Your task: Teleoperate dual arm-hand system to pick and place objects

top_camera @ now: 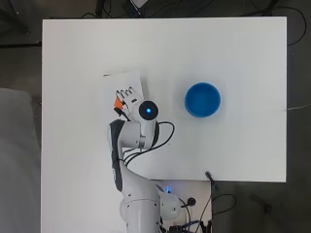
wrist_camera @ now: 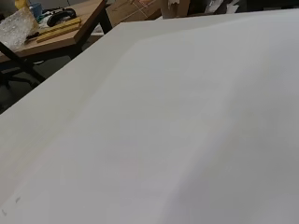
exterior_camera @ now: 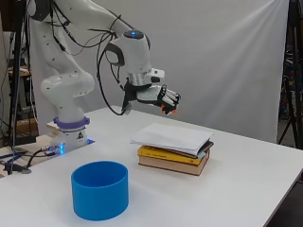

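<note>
A: We start at the black and white hand (exterior_camera: pixel 158 97). From the side we see it hanging in the air above the stack of books (exterior_camera: pixel 174 147), clear of it, with its fingers curled round a small orange object (exterior_camera: pixel 168 110) that peeks out below the fingertips.

B: From overhead we find the same hand (top_camera: pixel 127 96) over the white top cover, and the orange object (top_camera: pixel 117 103) shows at its left edge. We cannot tell what that object is from either view.

A: The height is what the overhead view hides from us. Only the side view shows the gap between hand and stack.

B: And only the side view lets us count the stack: one white book (exterior_camera: pixel 171 136) on top, one thin dark one under it, one yellow one (exterior_camera: pixel 169 155), and one brown-edged one at the bottom. From above we see just one white rectangle (top_camera: pixel 124 90).

A: The wrist view gives us a broad white surface filling nearly the whole picture, with a wooden bench (wrist_camera: pixel 56 32) in the room behind at one corner.

B: Further out, we count one round blue plastic bowl (top_camera: pixel 202 99) to the right of the stack, well apart from it. In the side view it stands nearer the camera (exterior_camera: pixel 100 189), upright.

A: One white table (top_camera: pixel 243 53) carries it all, and one white arm (exterior_camera: pixel 66 90) rises from its edge.
</note>
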Robot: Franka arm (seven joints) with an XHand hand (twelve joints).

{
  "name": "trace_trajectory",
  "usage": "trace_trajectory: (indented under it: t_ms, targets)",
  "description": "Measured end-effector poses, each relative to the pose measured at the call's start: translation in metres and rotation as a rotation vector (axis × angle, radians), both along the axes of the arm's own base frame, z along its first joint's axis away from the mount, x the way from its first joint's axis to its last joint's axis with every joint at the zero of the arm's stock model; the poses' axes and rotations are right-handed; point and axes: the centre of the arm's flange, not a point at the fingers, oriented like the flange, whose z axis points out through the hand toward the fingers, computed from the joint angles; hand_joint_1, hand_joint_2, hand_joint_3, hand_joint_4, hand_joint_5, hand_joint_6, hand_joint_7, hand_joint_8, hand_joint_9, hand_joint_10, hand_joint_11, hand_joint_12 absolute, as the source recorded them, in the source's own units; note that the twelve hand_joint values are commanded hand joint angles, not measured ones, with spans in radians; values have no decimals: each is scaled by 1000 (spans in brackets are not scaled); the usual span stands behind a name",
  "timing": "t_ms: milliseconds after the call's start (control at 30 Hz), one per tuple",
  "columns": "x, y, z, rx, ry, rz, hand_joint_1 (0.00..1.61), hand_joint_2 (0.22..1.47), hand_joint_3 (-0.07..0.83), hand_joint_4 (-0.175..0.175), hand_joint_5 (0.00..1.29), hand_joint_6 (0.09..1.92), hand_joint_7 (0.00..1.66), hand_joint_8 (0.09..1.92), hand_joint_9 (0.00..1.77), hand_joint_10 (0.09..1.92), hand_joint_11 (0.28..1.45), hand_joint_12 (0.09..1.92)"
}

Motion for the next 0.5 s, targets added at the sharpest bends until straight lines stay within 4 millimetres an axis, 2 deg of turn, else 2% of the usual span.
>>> trace_trajectory:
  t_ms: [67,100,200,233,267,300,333,367,400,467,500]
  targets:
    - [9,-9,35,-49,-40,24,1083,1379,-2,-120,511,1503,600,1864,828,1920,632,1777]
    - [13,-13,52,-72,-62,30,984,1362,-2,-20,535,1526,598,1893,886,1920,673,1839]
    - [17,-38,108,-163,-137,15,1073,1362,1,-106,503,1506,638,1812,814,1920,589,1742]
    - [16,-48,125,-197,-155,0,1096,1360,0,-136,497,1496,654,1796,833,1920,597,1748]
    - [14,-57,137,-225,-159,-20,990,1351,0,-28,522,1530,653,1804,872,1920,620,1774]
    - [12,-66,147,-244,-151,-49,900,1344,0,62,542,1559,651,1821,908,1920,641,1800]
    - [9,-75,157,-252,-141,-83,845,1340,0,118,554,1578,649,1827,928,1920,652,1814]
    - [7,-87,167,-255,-133,-121,817,1337,0,148,562,1587,651,1830,938,1920,659,1820]
    - [5,-101,176,-255,-128,-160,805,1335,-1,163,568,1590,661,1838,945,1920,667,1824]
    - [3,-132,184,-247,-118,-240,808,1327,-2,173,583,1578,677,1865,961,1920,679,1832]
    - [4,-147,181,-244,-106,-275,813,1322,-2,175,591,1569,681,1876,968,1920,682,1836]
